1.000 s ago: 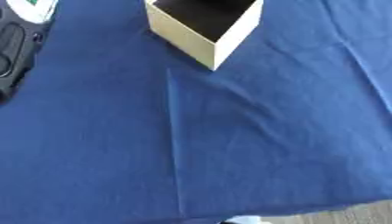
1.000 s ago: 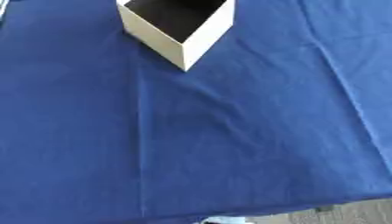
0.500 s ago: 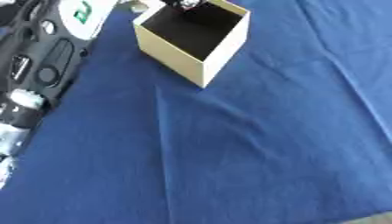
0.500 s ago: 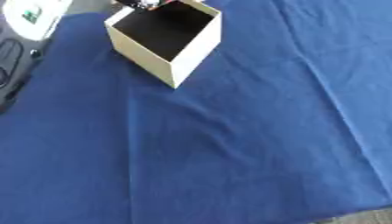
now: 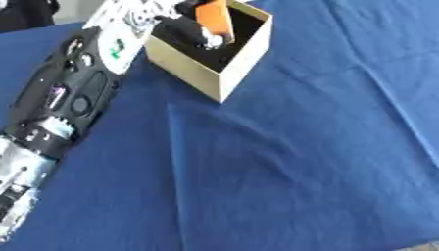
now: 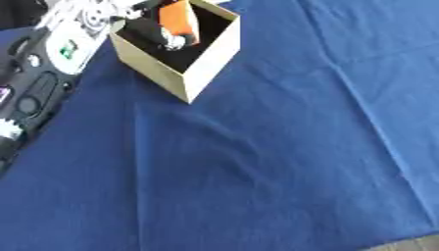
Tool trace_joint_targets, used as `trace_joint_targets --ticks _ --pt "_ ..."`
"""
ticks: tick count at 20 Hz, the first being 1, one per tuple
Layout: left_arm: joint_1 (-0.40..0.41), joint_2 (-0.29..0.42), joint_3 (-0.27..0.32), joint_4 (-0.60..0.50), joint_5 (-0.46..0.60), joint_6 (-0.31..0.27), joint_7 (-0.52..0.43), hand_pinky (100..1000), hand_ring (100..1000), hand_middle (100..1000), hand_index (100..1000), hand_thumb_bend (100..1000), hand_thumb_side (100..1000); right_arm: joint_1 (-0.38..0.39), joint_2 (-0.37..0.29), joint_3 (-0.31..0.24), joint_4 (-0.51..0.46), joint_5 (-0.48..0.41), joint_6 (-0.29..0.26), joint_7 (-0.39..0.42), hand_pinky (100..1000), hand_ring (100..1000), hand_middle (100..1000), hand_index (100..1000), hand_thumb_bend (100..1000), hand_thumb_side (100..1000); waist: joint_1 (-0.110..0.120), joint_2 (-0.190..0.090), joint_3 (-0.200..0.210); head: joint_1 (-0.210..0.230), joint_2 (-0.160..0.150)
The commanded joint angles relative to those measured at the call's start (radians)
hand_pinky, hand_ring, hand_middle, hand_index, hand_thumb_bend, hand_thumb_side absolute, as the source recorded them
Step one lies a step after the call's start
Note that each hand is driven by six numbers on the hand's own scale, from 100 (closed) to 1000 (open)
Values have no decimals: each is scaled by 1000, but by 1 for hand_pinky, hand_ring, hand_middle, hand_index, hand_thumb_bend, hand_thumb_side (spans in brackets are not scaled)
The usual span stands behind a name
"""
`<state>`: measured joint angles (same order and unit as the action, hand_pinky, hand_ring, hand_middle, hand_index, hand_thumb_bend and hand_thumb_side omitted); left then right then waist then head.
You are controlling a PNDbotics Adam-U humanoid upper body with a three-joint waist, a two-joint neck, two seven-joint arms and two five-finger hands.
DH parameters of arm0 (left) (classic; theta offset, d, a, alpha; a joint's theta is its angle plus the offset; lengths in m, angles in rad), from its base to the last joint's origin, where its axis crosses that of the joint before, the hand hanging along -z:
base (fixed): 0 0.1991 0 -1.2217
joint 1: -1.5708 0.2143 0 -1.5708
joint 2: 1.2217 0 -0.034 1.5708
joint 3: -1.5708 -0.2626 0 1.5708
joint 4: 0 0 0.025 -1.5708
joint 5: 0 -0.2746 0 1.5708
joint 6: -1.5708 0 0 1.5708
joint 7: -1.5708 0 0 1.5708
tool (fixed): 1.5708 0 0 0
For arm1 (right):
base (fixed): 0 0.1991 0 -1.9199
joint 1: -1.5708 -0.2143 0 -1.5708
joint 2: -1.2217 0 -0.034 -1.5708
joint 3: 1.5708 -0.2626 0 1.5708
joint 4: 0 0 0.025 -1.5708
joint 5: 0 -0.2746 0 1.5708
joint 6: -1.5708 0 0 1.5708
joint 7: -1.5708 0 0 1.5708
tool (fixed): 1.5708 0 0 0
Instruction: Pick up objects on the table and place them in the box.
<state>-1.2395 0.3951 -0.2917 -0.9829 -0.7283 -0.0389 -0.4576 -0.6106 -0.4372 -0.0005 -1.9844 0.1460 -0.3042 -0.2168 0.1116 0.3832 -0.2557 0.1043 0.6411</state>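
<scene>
A tan cardboard box (image 5: 238, 68) with a dark inside stands open on the blue tablecloth at the upper left. My left arm reaches up along the left side, and my left hand (image 5: 190, 30) is over the box's opening with its black fingers curled round an orange object (image 5: 214, 17). The orange object sits upright inside the box's mouth, its top above the rim. The right hand shows in neither view.
The blue cloth (image 5: 291, 166) covers the whole table, with creases across the middle and right. My black and silver left forearm (image 5: 60, 103) lies along the left edge. The table's near edge shows at the bottom right corner.
The camera has tilted, shifting the box lower in view. My left arm has come further in from the left, and the hand with the orange object now shows over the box.
</scene>
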Motion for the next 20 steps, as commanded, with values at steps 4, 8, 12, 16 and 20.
trace_joint_targets --ticks 4,8,12,16,20 --pt "-16 5 18 16 -25 -24 2 282 524 487 548 100 377 -15 -11 -10 -16 -5 -4 -5 791 723 649 757 100 803 -5 -18 -3 5 -4" --pt "-6 3 24 35 -62 -24 21 345 574 534 608 100 267 -13 -10 -12 -16 -5 -3 -7 791 722 647 756 100 805 -1 -12 -10 7 -8" --pt "-8 2 31 40 -88 -49 40 493 698 699 780 210 368 -11 -9 -13 -16 -5 -1 -6 790 721 646 756 100 807 1 -9 -13 9 -10" --pt "-17 8 44 37 -121 -50 57 560 769 804 902 583 545 -8 -10 -13 -16 -6 1 -6 790 717 644 755 100 809 3 -6 -16 12 -10" --pt "-23 12 56 42 -158 -40 68 561 771 806 902 589 547 -7 -9 -14 -16 -7 1 -6 789 715 643 755 100 812 7 -4 -19 14 -14"
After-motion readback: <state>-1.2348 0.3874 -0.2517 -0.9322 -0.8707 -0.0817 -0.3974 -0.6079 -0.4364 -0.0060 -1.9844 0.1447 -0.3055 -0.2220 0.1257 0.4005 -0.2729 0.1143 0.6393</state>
